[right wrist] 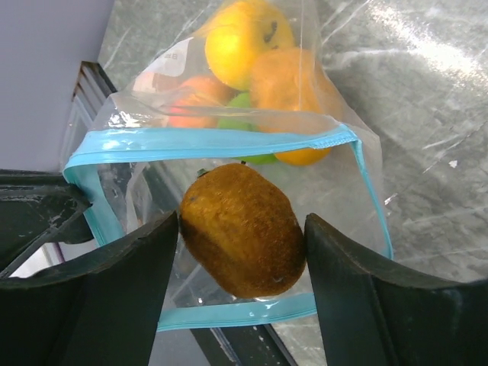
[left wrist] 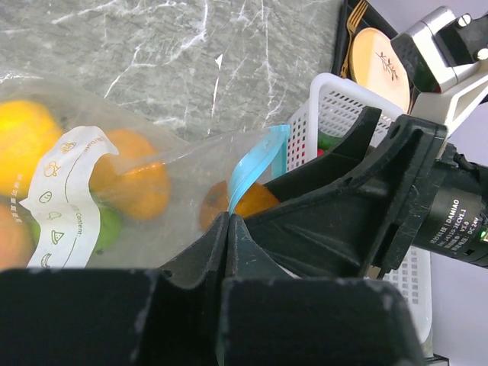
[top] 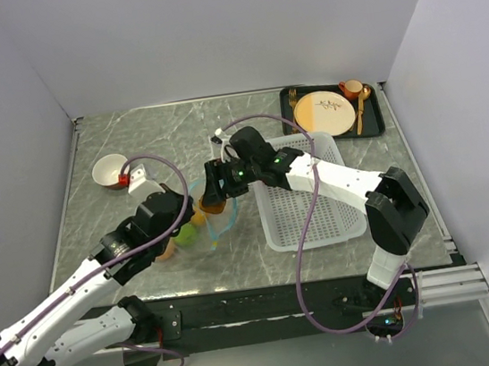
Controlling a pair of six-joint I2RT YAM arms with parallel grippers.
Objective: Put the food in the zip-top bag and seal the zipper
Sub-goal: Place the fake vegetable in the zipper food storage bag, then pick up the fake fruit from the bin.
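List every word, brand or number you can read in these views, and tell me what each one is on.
"Content:" is on the white label of the zip-top bag, next to small food icons.
"DAMIAO" is on the black motor of the other arm, seen in the left wrist view. The smaller lines beneath it are too small to read.
The tan plate has only a sprig drawing, no words.
The other views show no text.

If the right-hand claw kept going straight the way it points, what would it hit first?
The right gripper, with the brown fruit between its fingers, points into the open mouth of the zip-top bag. It would probably meet the orange fruit inside first, though depth is unclear.
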